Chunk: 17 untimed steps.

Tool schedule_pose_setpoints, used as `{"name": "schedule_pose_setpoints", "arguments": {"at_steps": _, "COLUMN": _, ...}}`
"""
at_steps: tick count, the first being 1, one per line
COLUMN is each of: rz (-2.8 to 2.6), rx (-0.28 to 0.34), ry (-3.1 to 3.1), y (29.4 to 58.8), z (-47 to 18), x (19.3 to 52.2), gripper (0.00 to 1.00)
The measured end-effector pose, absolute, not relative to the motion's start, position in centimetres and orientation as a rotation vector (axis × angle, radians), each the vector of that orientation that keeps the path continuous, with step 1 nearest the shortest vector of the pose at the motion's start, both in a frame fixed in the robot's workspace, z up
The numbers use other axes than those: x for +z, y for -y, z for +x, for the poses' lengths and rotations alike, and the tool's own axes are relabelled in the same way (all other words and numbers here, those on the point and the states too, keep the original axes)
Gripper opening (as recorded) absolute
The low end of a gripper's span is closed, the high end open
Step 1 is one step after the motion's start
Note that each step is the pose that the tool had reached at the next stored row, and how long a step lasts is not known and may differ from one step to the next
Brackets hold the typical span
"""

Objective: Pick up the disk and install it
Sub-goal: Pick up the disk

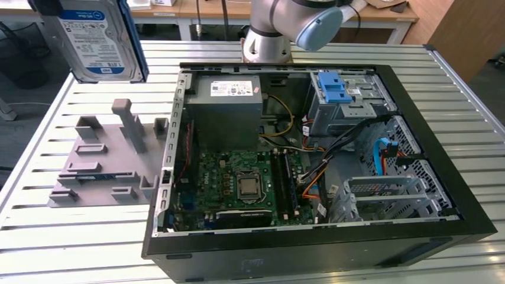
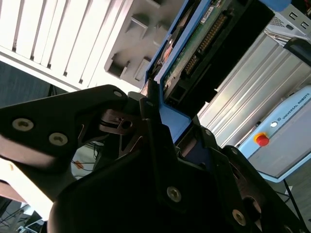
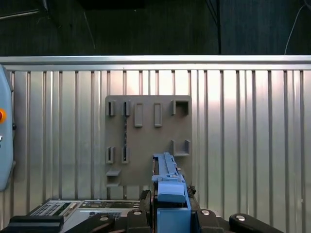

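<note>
The disk, a silver drive with a blue-and-white label in a blue bracket, hangs upright in the air at the exterior view's upper left, above the slatted table and clear of the computer case. In the second wrist view my gripper is shut on the disk, whose green circuit board and blue bracket edge run away from the fingers. The first wrist view looks down past the gripper and the disk's blue edge onto the grey fixture plate.
The grey fixture plate with upright pegs lies on the table beside the open case. Inside the case are the grey power supply, the motherboard and a metal drive cage with a blue latch. The arm's base stands behind the case.
</note>
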State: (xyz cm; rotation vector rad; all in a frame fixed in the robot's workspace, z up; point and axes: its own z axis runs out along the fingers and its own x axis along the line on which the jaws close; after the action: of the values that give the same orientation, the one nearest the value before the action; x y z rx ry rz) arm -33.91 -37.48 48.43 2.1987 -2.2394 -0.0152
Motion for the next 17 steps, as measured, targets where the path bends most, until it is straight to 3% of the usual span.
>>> {"name": "schedule_pose_setpoints", "arguments": {"at_steps": 17, "rz": 2.197, "rx": -0.016, "ry": 2.24, "y": 37.8, "z": -29.9, "x": 48.4, "gripper": 0.36}}
